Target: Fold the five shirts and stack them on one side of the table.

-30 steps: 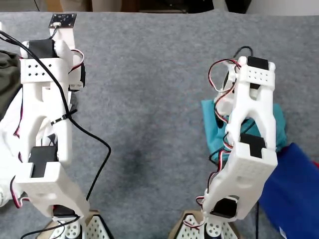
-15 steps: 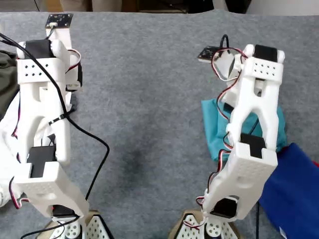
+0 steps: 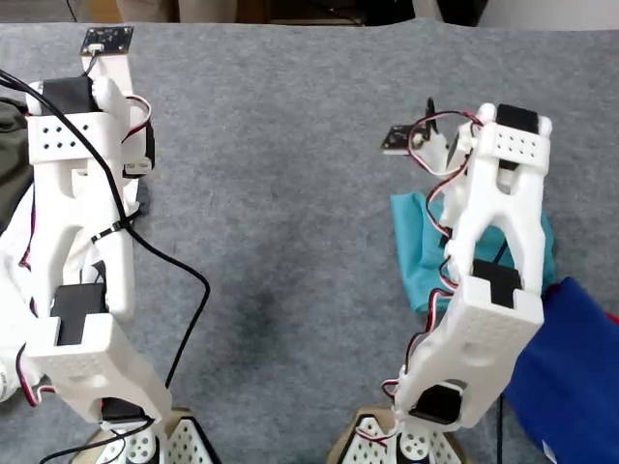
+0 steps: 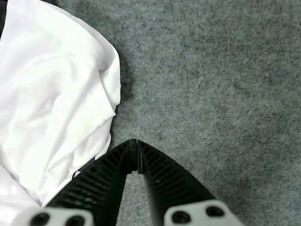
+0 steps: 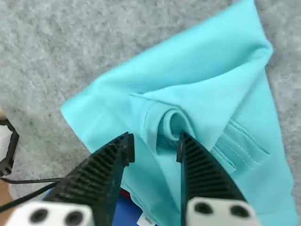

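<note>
Grey felt covers the table from edge to edge. The teal shirt lies toward the table's right edge as a loosely folded bundle. Its length seems to run across the table from left to right, though the right arm hides its middle. From the right wrist, its rolled collar faces up. The right gripper hangs over that collar with its claw spread, one finger on either side of the roll; I cannot tell if it touches the cloth. That arm reaches from the near edge out over the shirt, wrist bent down.

A blue shirt fills the near right corner, meeting the teal one. Along the left edge a white shirt lies rumpled, with an olive shirt behind it. The left arm stretches out beside them. The left gripper is pressed together over bare felt, just beside the white shirt's hem.
</note>
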You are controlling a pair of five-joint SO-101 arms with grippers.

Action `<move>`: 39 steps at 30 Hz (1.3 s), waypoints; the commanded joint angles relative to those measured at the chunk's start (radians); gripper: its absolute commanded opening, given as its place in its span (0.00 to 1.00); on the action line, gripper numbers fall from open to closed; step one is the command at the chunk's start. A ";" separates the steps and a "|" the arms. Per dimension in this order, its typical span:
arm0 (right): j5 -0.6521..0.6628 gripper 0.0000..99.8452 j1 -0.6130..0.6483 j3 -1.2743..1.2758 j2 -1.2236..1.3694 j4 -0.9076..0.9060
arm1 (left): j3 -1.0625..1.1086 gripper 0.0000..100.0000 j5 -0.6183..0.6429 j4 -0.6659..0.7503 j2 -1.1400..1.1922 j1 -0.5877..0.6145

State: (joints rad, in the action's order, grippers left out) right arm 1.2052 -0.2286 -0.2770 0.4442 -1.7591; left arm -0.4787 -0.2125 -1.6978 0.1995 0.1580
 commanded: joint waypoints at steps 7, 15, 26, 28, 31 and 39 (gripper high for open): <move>0.063 0.11 -0.025 0.067 -0.013 -0.008 | -0.003 0.02 -0.006 0.014 -0.050 0.002; 0.060 0.01 -0.025 0.064 -0.013 0.028 | -0.003 0.02 -0.006 0.014 -0.050 0.002; 0.028 0.00 -0.073 -0.041 -0.013 0.026 | -0.003 0.02 -0.006 0.014 -0.050 0.002; 0.014 0.00 -0.094 -0.090 -0.013 0.023 | -0.003 0.02 -0.006 0.014 -0.050 0.002; 0.014 0.00 -0.124 -0.148 -0.013 0.020 | -0.003 0.02 -0.006 0.014 -0.050 0.002; -0.101 0.00 -0.153 -0.295 -0.007 0.028 | -0.003 0.02 -0.006 0.014 -0.050 0.002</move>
State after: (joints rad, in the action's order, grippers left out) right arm 1.1515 -0.3713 -0.4856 0.4442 -1.7407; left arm -0.4787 -0.2125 -1.6978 0.1995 0.1580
